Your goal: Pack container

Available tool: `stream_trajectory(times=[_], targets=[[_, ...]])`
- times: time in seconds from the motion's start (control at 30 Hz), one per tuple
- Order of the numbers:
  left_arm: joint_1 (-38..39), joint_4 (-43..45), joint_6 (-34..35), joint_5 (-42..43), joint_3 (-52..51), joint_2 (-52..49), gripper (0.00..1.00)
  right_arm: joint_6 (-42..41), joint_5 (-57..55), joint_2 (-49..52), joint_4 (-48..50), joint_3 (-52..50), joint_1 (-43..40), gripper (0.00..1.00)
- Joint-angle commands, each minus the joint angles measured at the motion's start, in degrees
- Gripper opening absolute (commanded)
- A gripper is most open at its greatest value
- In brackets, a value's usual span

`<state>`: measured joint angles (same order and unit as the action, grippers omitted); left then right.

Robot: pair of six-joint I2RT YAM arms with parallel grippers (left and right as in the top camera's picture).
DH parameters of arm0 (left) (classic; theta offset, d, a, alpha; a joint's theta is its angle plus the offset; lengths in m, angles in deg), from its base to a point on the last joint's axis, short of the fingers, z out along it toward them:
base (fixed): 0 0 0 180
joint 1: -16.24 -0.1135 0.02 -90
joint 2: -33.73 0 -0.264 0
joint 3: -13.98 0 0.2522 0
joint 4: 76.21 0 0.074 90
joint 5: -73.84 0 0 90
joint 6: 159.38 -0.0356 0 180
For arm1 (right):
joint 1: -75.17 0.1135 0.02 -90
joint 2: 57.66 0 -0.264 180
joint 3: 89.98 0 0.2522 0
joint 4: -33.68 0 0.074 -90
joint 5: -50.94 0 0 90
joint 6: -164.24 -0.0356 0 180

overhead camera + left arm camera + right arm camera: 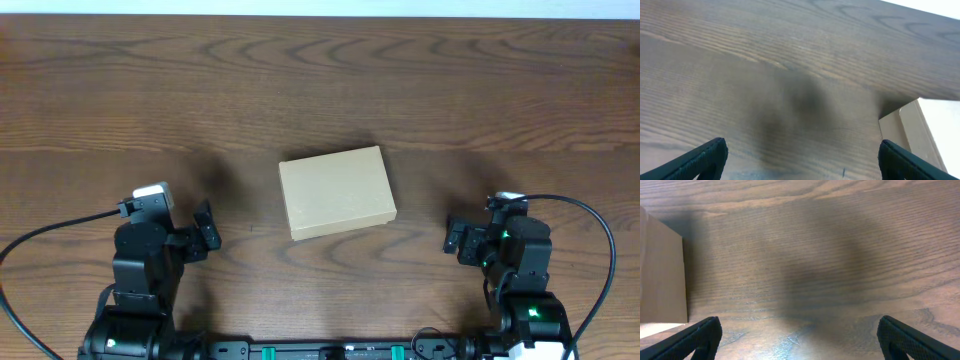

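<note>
The container (336,192) is a plain tan cardboard box with its lid shut, lying flat in the middle of the table. My left gripper (207,228) is open and empty, to the left of the box and apart from it. My right gripper (455,238) is open and empty, to the right of the box and apart from it. In the left wrist view the box's corner (912,130) shows at the right edge, beyond the open fingers (800,159). In the right wrist view the box's side (662,275) shows at the left edge, with the fingers (799,339) spread over bare wood.
The wooden table (320,90) stretches dark brown behind and beside the box. Black cables (45,235) loop from each arm near the front corners. The arm bases stand at the front edge.
</note>
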<state>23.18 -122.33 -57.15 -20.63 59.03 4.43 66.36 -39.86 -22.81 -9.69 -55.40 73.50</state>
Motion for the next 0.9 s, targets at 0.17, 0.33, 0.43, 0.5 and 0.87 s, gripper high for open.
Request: stream_trajectory(times=[0.17, 0.33, 0.43, 0.5, 0.87], targets=[[-0.2, -4.8, 0.6, -0.4, -0.5, -0.2, 0.95, 0.5, 0.2, -0.2, -0.2, -0.5, 0.7, 0.99], [-0.2, -8.9, 0.6, -0.4, -0.5, -0.2, 0.95, 0.5, 0.2, -0.2, -0.2, -0.5, 0.7, 0.99], [-0.2, -11.1, 0.6, -0.4, -0.5, -0.2, 0.95, 0.5, 0.2, -0.4, -0.2, -0.5, 0.7, 0.99], [-0.2, -12.2, 0.6, -0.4, -0.5, -0.2, 0.95, 0.5, 0.2, -0.5, -0.2, -0.5, 0.8, 0.99], [-0.2, -14.2, 0.6, -0.4, -0.5, -0.2, 0.95, 2.3, -2.4, -15.7, 10.7, -5.1, 4.4, 0.99]])
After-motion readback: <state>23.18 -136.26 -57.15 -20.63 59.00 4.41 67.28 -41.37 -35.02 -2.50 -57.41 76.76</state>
